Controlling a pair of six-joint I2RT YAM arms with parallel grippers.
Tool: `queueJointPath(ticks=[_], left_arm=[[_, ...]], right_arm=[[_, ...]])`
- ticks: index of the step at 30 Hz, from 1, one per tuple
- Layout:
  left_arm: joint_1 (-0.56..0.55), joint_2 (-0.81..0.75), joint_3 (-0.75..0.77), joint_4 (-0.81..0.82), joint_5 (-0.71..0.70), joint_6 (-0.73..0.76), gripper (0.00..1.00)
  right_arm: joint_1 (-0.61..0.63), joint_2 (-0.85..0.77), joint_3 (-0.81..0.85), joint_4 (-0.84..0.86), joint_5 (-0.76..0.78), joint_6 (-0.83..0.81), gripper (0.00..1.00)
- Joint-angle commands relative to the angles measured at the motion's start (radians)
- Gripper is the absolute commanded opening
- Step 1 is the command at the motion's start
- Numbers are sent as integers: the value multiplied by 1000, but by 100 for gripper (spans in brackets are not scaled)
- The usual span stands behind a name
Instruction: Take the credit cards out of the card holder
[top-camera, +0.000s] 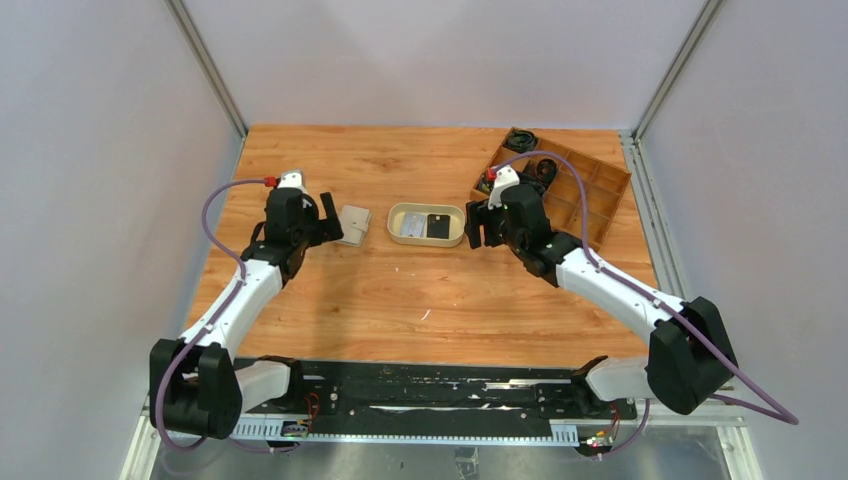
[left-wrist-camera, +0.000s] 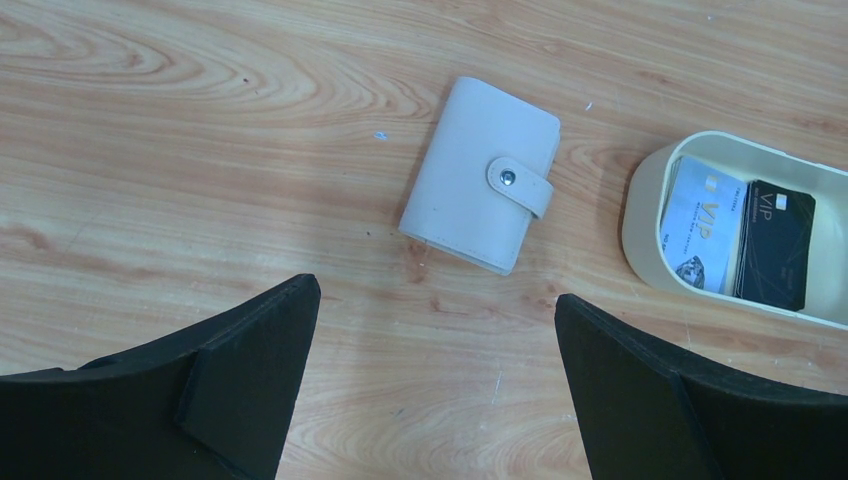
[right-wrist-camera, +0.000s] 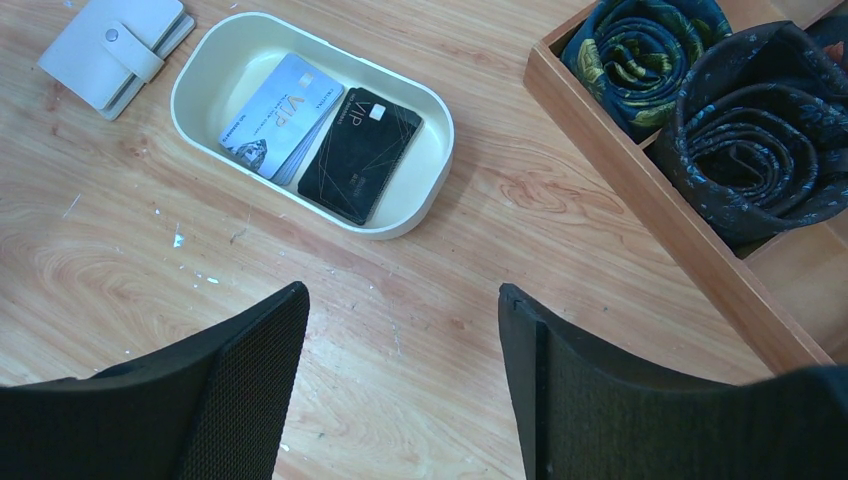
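Note:
The beige card holder (top-camera: 354, 224) lies closed on the table, snapped shut by its tab; it also shows in the left wrist view (left-wrist-camera: 482, 187) and the right wrist view (right-wrist-camera: 112, 48). A pale blue credit card (right-wrist-camera: 280, 114) and a black credit card (right-wrist-camera: 362, 152) lie side by side in the oval beige dish (right-wrist-camera: 415, 205), also seen in the left wrist view (left-wrist-camera: 702, 222). My left gripper (top-camera: 328, 217) is open and empty, just left of the holder. My right gripper (top-camera: 472, 226) is open and empty, just right of the dish (top-camera: 398, 213).
A brown wooden compartment tray (top-camera: 590, 186) stands at the back right, holding rolled dark ties (right-wrist-camera: 740, 130). A black round object (top-camera: 521, 138) sits by its far corner. Metal frame posts and grey walls bound the table.

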Motion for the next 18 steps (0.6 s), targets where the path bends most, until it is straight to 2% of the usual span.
queueJointPath(ticks=[1,10,18], left_arm=[[10,-17,16,9,16,-8,100],[91,-24,-43,107,210,-34,100],[148,22,-77,196,321,-60,100]], right_arm=[[10,-11,-15,-9,-7,-14,73],[10,-7,-12,-15,-11,-16,71],[10,5,-9,-19,-15,-22,71]])
